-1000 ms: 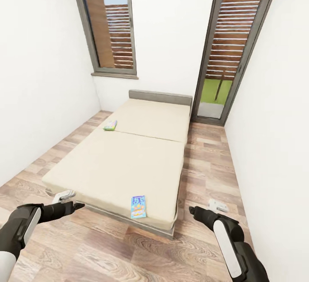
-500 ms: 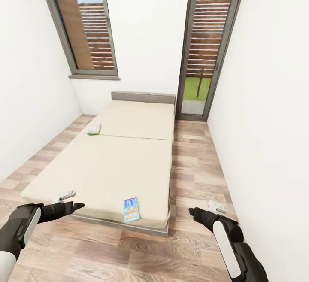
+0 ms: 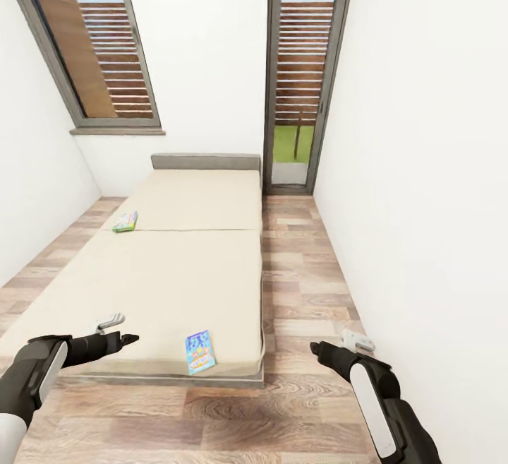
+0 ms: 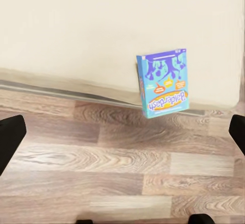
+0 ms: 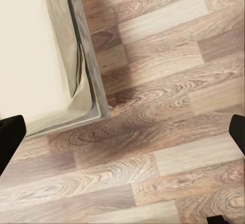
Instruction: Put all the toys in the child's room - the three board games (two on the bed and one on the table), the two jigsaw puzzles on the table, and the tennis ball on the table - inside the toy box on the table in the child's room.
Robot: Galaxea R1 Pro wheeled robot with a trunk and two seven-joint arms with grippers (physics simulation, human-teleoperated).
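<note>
Blue board game lies at the bed's near edge; the second game rests farther up. Both your grippers, left and right, have fingers apart and empty. You're approaching; next, close in and reach.

We face bed foot end. One board game on mattress near foot edge, ahead of and between our left fingers and right fingers. Second board game farther ahead, at bed's left edge. Floor right of bed.
</note>
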